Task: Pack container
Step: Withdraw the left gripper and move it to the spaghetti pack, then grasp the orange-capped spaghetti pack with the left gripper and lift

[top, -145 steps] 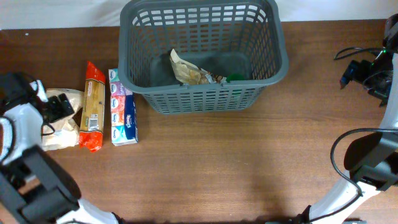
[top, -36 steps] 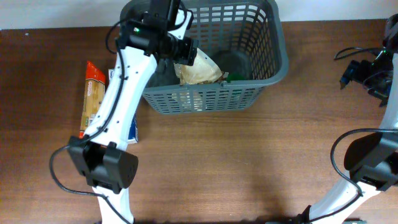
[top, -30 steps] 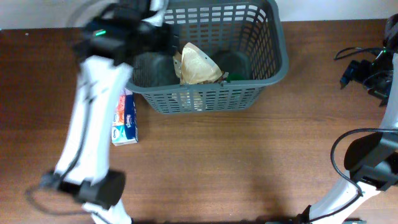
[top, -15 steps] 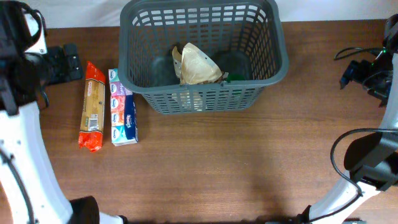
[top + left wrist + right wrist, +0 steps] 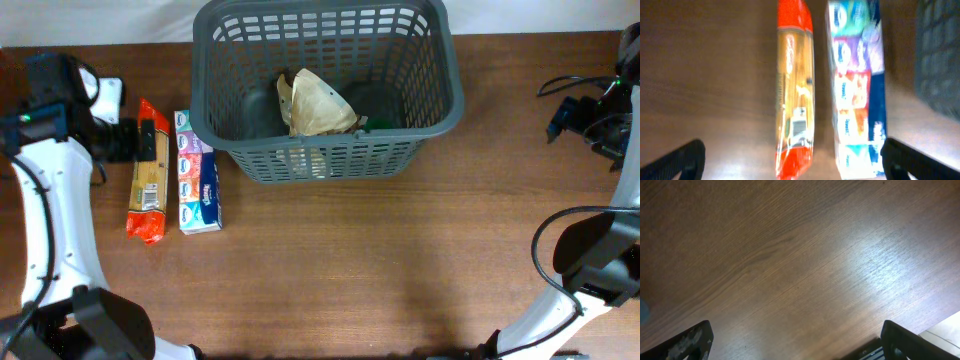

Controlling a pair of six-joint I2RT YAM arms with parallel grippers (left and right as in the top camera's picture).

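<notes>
The container (image 5: 330, 160) stands at the far middle of the table (image 5: 400, 270), already holding a tan paper bag (image 5: 320, 103) and something small and green beside it. It looks stiff, light plastic that might slide if knocked; its thick rim is the likeliest place to take hold. Just left of the container lie a tissue pack (image 5: 199, 178) and, beyond that, a pasta packet (image 5: 148, 172). The left gripper (image 5: 790, 159) hangs over these two, jaws spread wide and empty. Well right of the container, the right gripper (image 5: 795, 342) is equally wide, empty, above bare wood.
</notes>
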